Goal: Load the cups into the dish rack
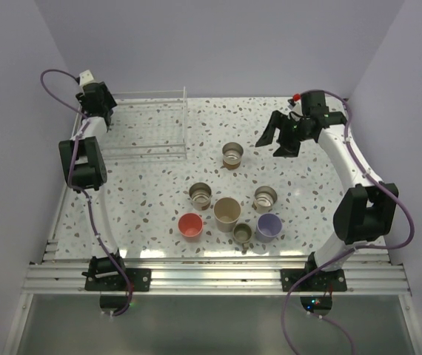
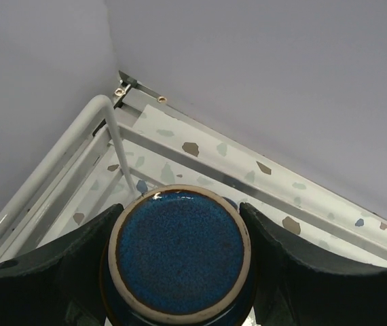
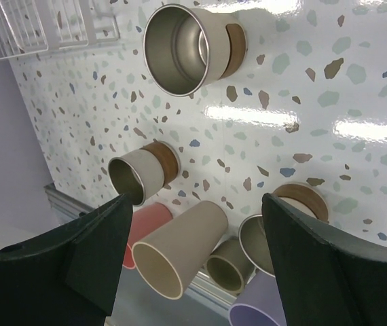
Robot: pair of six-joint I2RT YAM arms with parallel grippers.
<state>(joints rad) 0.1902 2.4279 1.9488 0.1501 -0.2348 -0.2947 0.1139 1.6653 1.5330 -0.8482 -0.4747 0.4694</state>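
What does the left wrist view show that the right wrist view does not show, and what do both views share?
Only the left wrist view shows the dark blue cup, clamped in the left claw, close to a corner rail of the dish rack. Only the right wrist view shows the open right claw over loose cups on the table: a steel cup, a beige cup, a red cup and others. Both show the speckled table and the white wires of the dish rack.
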